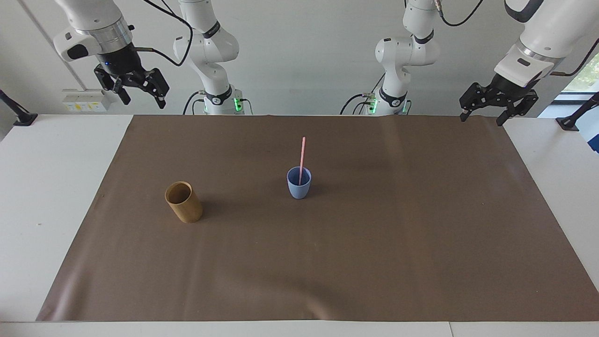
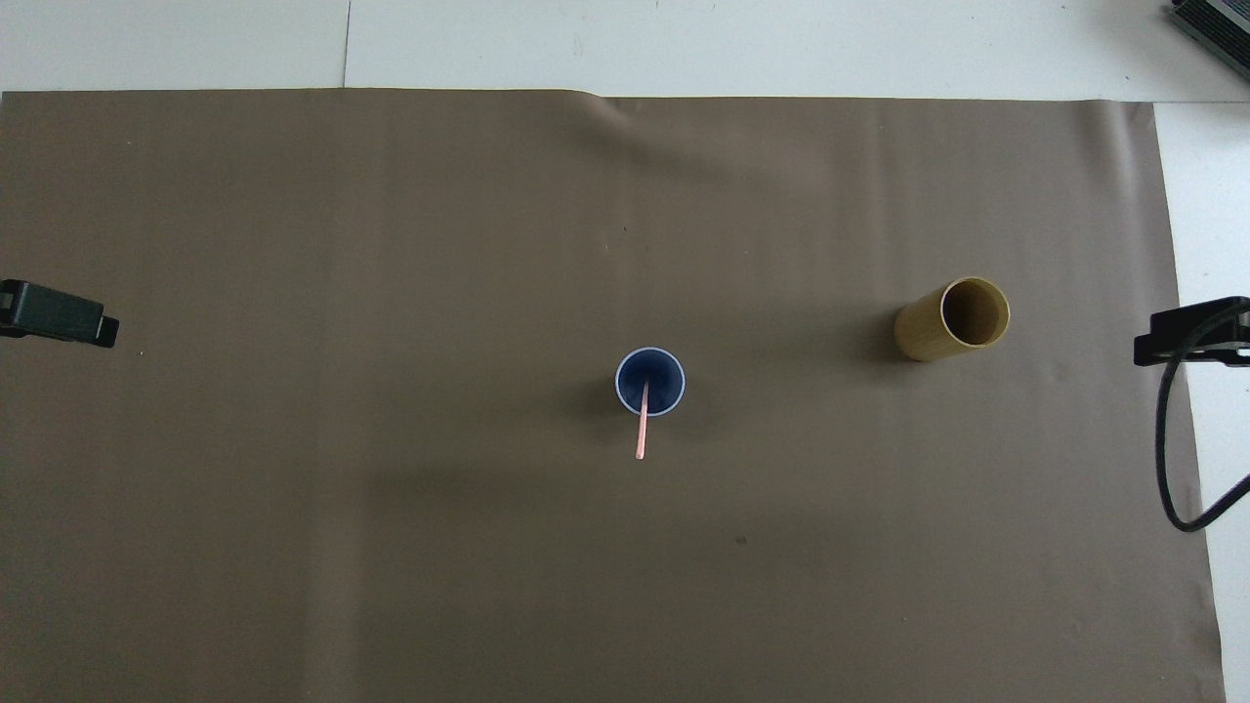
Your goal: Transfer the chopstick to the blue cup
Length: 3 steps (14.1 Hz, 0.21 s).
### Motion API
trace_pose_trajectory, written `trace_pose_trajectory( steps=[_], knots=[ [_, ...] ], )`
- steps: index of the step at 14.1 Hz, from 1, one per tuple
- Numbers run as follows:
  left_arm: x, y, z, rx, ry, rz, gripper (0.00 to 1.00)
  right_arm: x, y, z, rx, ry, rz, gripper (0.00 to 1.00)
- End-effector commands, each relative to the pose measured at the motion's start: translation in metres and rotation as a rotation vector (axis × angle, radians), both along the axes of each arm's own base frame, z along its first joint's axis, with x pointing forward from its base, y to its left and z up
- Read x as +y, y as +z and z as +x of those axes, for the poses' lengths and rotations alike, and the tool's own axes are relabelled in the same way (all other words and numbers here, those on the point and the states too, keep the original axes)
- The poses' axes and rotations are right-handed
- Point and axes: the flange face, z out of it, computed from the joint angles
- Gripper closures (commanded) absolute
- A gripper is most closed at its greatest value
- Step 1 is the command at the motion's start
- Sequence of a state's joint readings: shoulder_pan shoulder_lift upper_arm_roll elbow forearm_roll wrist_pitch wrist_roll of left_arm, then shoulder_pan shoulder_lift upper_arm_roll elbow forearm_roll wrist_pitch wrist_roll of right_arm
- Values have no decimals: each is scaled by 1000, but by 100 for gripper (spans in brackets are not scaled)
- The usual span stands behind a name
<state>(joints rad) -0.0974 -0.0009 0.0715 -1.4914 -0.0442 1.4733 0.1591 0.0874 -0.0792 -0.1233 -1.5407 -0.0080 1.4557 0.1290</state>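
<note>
Centrally, chopstick (image 1: 302, 157) in blue cup (image 1: 298, 187)

Robotics lab: white table (image 1: 56, 178), brown mat (image 1: 374, 243), mounted arms (image 1: 210, 51).

Readable text: none on any surface in either view.
Brown mat (image 1: 374, 243): plain, no print or markings.
Blue cup (image 1: 298, 186): smooth wall, no label or brand.
Tan cup (image 1: 185, 203): bare wall, no lettering.
Chopstick (image 1: 302, 154): plain pink, unmarked.
Arm bases: dark collar bands (image 1: 216, 98) show pale marks, too small to read.
Wall fixture (image 1: 86, 99): a pale box at the right arm's end of the table, yellowish patches on its face, nothing legible.
</note>
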Motion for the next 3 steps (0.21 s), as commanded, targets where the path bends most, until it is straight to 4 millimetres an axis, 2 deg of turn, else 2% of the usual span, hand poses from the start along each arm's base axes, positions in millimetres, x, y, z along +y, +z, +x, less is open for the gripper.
trace_pose_trajectory(
  steps=[1,3],
  knots=[
    [2,1,-8,8,-12,14,0,1,0,3,-7,2,-15,0],
    [0,0,-9,13,-6,12,0,1,0,3,-7,1,-13,0]
  ],
)
